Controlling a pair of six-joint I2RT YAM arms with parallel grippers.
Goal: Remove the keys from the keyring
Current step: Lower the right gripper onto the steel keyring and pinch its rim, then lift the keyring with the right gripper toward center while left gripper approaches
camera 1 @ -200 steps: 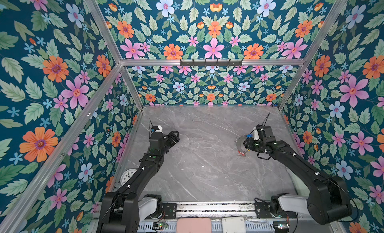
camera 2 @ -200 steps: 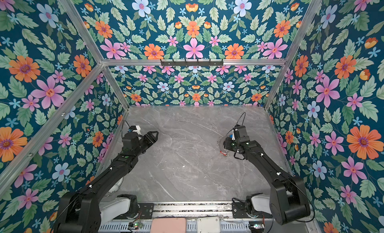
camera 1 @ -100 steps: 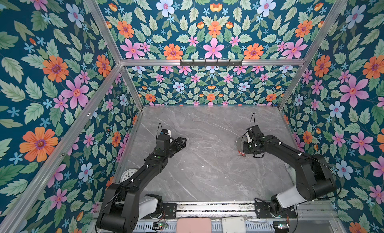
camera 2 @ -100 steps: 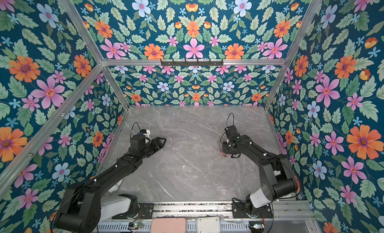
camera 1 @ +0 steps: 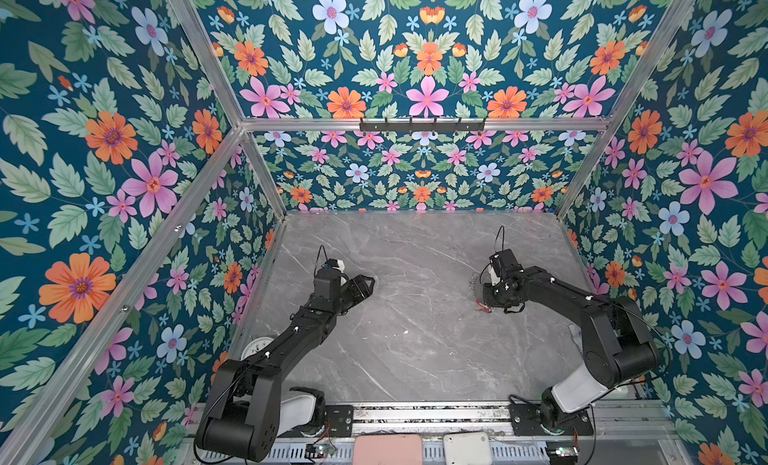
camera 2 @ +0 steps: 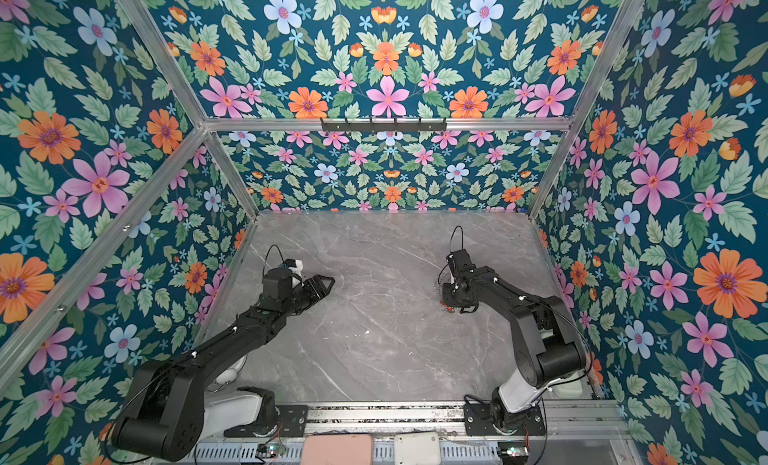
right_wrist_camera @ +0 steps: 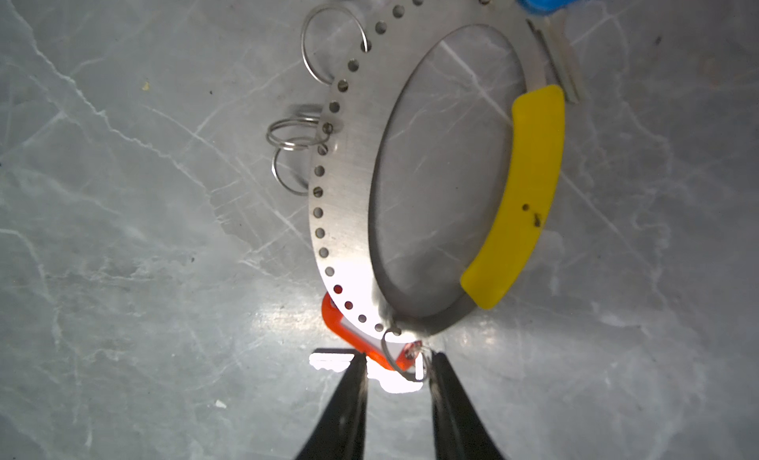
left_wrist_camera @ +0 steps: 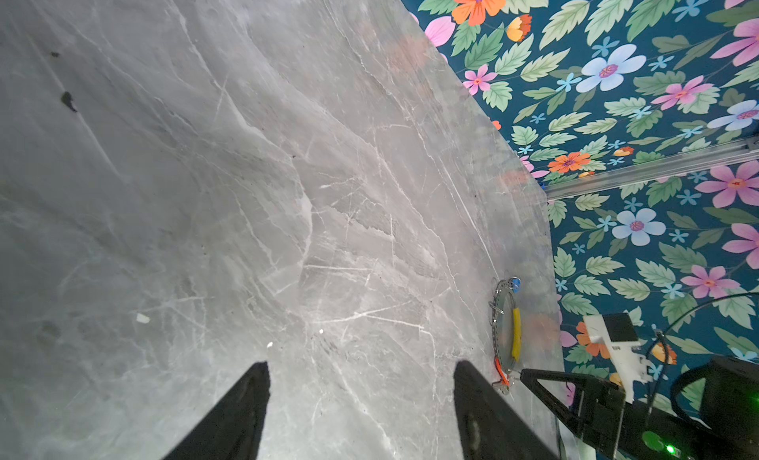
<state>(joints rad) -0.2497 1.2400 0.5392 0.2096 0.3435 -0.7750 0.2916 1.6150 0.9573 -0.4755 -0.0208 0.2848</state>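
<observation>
Right wrist view: seeing the keyring lying flat on the table, carrying the red key at the rim nearest the right gripper and the blue key at the opposite rim. Flanking the red tag with narrowly parted jaws, tips touching or just beside it; not managing to tell whether gripping. Hovering the left gripper well apart over the table, gaping wide, holding nothing.
</observation>
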